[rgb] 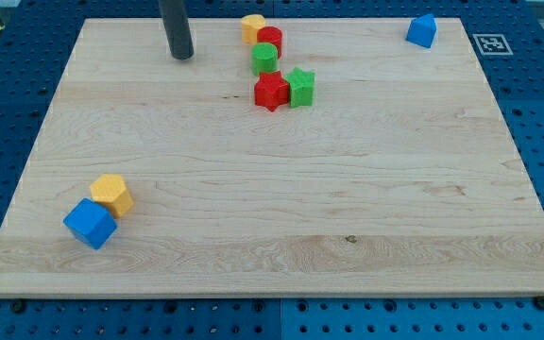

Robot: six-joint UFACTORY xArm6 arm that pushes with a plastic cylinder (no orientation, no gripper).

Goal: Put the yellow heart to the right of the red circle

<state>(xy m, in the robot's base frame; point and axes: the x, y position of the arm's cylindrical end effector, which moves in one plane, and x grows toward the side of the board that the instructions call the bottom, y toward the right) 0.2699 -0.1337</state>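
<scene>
Yellow heart point(251, 26) sits at the board's point(395, 208) top edge, touching the red circle's point(270, 40) left side. My tip point(181, 55), a bare rod without any claw, stands well left of both.

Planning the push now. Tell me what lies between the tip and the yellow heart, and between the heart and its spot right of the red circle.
Nothing lies between my tip and the yellow heart. The red circle itself touches the heart's right side, blocking the direct path.

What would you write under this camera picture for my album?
My tip waits left of the yellow heart, which touches the red circle.
</scene>
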